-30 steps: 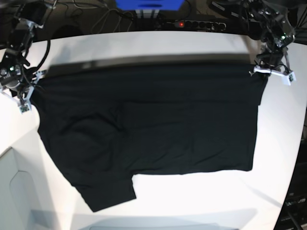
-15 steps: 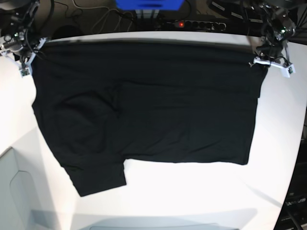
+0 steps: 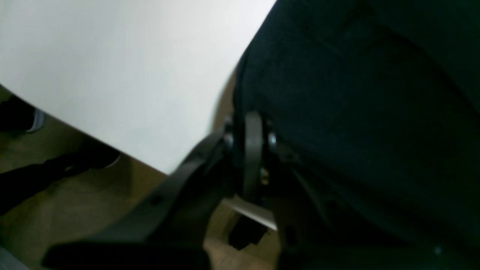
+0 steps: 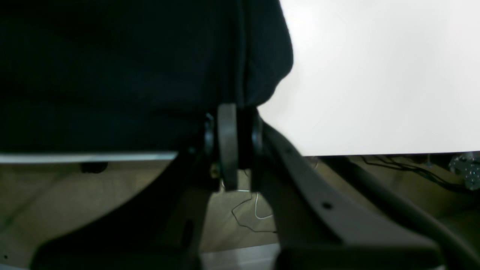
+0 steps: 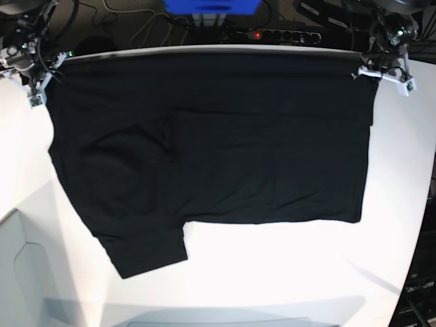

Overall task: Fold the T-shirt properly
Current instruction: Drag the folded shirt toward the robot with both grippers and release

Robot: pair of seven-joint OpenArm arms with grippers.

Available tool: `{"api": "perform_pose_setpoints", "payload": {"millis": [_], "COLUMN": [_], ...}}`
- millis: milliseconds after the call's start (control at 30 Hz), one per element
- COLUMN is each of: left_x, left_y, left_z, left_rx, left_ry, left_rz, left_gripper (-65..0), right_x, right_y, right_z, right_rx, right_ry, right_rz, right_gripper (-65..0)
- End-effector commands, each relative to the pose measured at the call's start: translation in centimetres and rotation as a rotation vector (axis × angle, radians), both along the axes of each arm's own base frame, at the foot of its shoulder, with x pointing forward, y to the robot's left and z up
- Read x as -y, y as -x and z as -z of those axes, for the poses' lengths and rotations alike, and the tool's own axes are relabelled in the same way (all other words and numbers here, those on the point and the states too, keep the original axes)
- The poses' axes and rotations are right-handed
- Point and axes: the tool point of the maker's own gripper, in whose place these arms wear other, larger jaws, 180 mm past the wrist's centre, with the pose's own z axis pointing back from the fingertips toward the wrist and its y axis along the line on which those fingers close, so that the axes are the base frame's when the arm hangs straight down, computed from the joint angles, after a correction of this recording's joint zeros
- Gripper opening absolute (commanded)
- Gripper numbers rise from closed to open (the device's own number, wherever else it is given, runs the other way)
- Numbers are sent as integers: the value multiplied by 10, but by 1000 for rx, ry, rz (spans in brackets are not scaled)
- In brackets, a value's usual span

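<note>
t-shirt [image 5: 211,150] hem pulled back to the table [image 5: 286,272] far edge, left gripper [image 5: 383,73] and right gripper [image 5: 37,82] clamping its corners, power strip [image 5: 272,34] behind

My wrist views are dim and blurred; the base view bows at its edges, its white worktop [image 5: 286,272] glaring bright.
</note>
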Motion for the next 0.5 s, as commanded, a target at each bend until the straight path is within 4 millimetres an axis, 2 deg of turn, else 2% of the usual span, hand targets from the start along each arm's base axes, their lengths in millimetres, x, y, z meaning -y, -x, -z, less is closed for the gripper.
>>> {"api": "perform_pose_setpoints", "payload": {"millis": [0,100,200,267,333,400,467], "left_x": [-6,-6,-8,-8,-8,-6,-4], "left_y": [1,4,12,13,9,3,-6], "left_z": [-7,-6,-5,-7,-12,-21,-34], "left_rx": [4,-9,-26,-25,-5,18,53], "left_ry": [-30,-27,-31,-38,-49,-64,-89], "left_rz": [4,6,3,6,11,23,43], "left_gripper": [-647,-644,-599,-505,-380,-279,-214], "right_x": [7,8,8,11,19,29,37], "right_y": [-2,-2,-1,-1,-2,-1,-7], "right_z": [-8,-8,-8,-10,-16,-24,-37], "right_rx": [11,9,7,10,30,54,98], "right_ry": [29,31,31,39,55,75,97], "right_rz": [-11,-11,-10,-2,20,52,76], "right_gripper": [-650,-650,-580,-506,-432,-382,-357]}}
